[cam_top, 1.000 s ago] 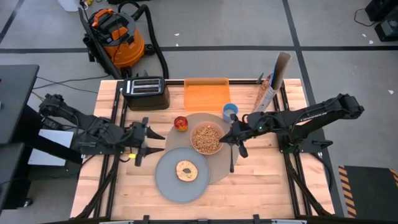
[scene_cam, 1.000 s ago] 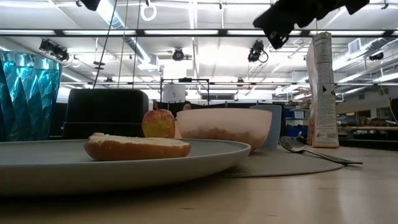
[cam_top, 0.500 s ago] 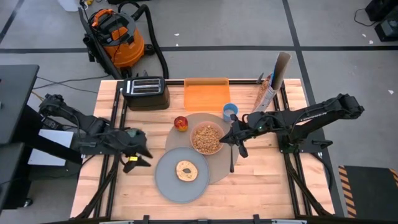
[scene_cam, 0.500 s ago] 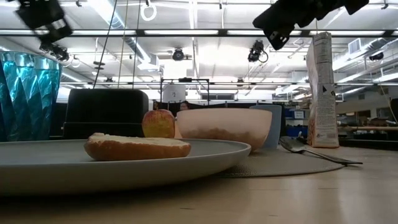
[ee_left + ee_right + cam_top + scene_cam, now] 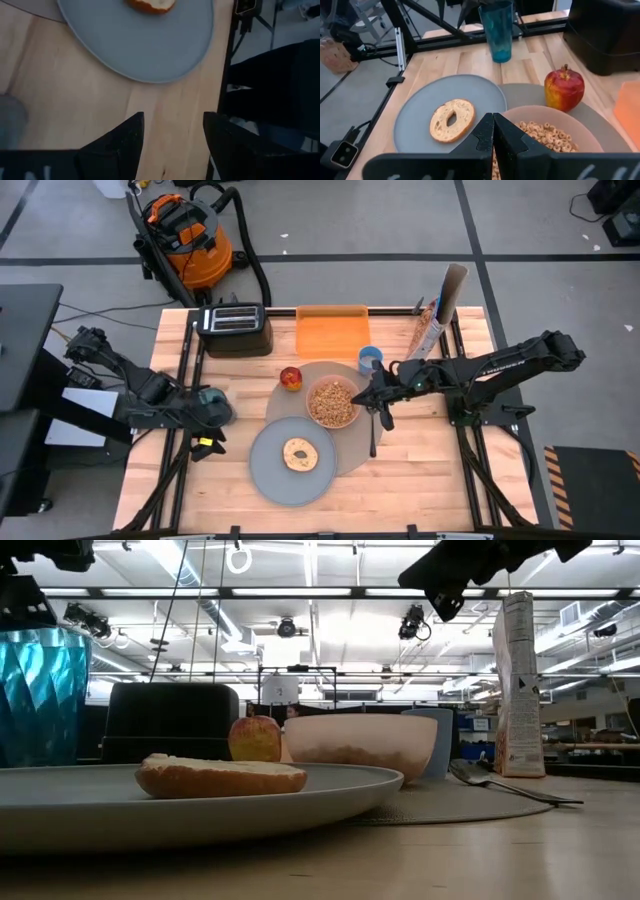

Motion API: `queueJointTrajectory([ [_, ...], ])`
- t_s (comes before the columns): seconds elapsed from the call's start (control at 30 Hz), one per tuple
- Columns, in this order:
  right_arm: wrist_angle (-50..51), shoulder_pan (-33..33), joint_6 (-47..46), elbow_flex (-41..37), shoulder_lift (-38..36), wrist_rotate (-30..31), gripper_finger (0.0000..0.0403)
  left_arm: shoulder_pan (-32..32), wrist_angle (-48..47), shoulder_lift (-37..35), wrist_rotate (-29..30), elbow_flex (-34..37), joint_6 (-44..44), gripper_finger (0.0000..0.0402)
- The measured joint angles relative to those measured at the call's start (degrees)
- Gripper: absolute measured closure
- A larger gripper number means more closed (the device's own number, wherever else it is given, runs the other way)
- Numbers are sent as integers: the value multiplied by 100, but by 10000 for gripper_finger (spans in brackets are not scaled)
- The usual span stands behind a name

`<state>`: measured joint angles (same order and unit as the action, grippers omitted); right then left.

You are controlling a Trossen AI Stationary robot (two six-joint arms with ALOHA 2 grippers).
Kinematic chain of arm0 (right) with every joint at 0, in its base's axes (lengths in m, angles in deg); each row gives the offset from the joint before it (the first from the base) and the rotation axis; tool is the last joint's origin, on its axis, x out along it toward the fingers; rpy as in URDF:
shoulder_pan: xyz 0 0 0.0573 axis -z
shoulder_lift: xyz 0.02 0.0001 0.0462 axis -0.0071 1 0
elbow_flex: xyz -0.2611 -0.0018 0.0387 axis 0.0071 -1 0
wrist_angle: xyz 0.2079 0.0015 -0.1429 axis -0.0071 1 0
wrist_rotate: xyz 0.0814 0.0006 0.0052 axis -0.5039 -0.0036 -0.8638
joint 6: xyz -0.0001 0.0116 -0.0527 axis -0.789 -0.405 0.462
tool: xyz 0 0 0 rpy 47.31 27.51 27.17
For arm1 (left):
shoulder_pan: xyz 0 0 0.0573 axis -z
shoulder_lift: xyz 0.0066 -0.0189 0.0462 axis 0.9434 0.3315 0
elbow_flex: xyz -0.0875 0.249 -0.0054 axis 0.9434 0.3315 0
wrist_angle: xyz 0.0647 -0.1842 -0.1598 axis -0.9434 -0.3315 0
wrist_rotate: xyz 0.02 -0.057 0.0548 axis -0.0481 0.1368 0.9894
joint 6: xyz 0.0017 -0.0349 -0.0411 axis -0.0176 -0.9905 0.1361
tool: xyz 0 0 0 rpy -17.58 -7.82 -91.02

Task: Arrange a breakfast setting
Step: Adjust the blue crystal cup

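- One plate [image 5: 272, 470], grey, carried one bagel [image 5: 299, 454].
- One round mat [image 5: 355, 452].
- One pink bowl [image 5: 333, 403] of cereal.
- One apple [image 5: 291, 379].
- One spoon [image 5: 373, 437].
- One light-blue cup [image 5: 370, 359].
- One teal tumbler [image 5: 496, 31].
- One toaster [image 5: 234, 329].
- One orange board [image 5: 332, 333].
- One cereal box [image 5: 432, 325].
- Two claws: left [image 5: 173, 145], right [image 5: 493, 137].

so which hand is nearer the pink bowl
Right. The right hand sits just beside the pink bowl, over the spoon; the left hand is off past the plate's far side.

bright, even overhead light from ceiling strip lamps [image 5: 300, 592] that glare white in the low view; shadows soft on the table [image 5: 420, 460]. near plate [image 5: 150, 810] blurs; left wrist view is dim and soft.
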<state>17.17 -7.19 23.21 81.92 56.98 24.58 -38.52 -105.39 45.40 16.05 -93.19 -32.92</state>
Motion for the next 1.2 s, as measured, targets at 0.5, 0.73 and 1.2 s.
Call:
queueJointTrajectory([
  [0.5, -117, -2, -2, 0, 0, 0, 391, -4, 28, 0, 454, 0, 350, 191],
  [0.73, -115, -2, 0, 0, 0, -1, 390, -4, 38, 147, 540, -444, 452, 191],
  [1.2, 52, -2, 4, 0, 0, -2, 390, 706, -2786, 2245, 1200, -2742, 1049, 191],
])
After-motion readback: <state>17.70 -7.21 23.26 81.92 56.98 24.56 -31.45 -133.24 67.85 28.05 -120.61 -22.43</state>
